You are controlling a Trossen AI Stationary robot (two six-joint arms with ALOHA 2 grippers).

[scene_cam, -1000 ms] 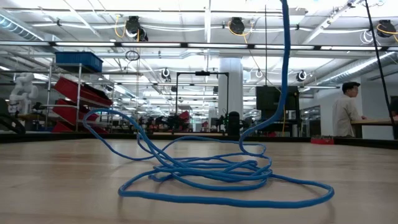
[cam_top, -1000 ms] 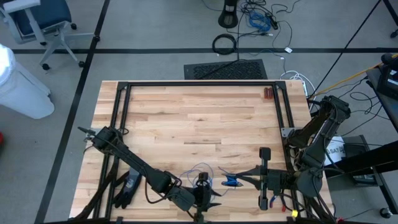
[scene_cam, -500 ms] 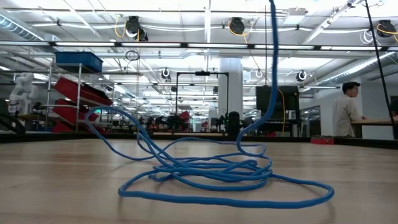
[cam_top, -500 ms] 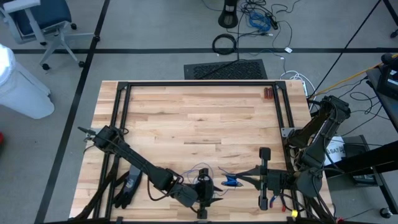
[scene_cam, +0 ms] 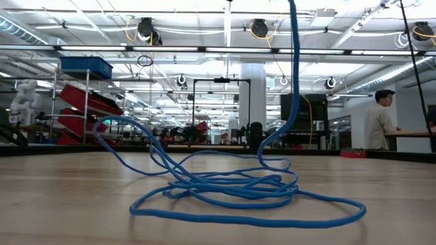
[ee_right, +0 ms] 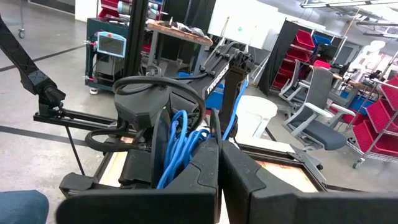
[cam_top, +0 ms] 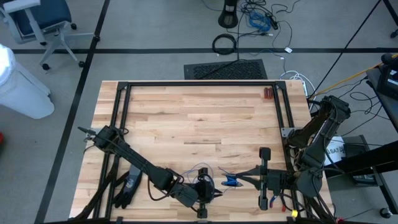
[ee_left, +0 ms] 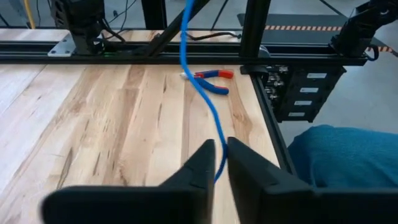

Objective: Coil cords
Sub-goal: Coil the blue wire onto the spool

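Observation:
The cords are one thin blue wire. Part of it lies as a loose pile [scene_cam: 225, 187] on the wood table near its front edge [cam_top: 202, 169], and one strand [scene_cam: 293, 68] rises out of the pile. My left gripper [ee_left: 221, 155] is well above the table near the front edge [cam_top: 208, 193] and shut on a strand. My right gripper [ee_right: 219, 155] is held level just to the right of it [cam_top: 235, 181], shut, with a small bundle of blue loops [cam_top: 231, 182] at its tips. My left gripper pinches a single strand of the cord [ee_left: 219, 149] between its two fingers. The fingers reach nearly level toward the table's right and lie across the strand. Beyond them the strand [ee_left: 189, 56] climbs away, off the table. My right gripper holds a bundle of several blue loops [ee_right: 180, 146] at its fingertips, coming level from the table's right. The near finger [ee_right: 199, 180] hides the exact place of contact. The bundle is lifted clear of the table.
Red-handled pliers [ee_left: 210, 78] lie by the right frame rail [cam_top: 289, 118]. A black glove [cam_top: 127, 186] lies at the front left beside the left arm. A small dark red object [cam_top: 267, 93] sits at the far right. The table's middle and far half are bare wood.
My left gripper has shut on the strand without changing place. The strand rising from the pile has swung a little sideways, while the pile on the table has stayed as it was.

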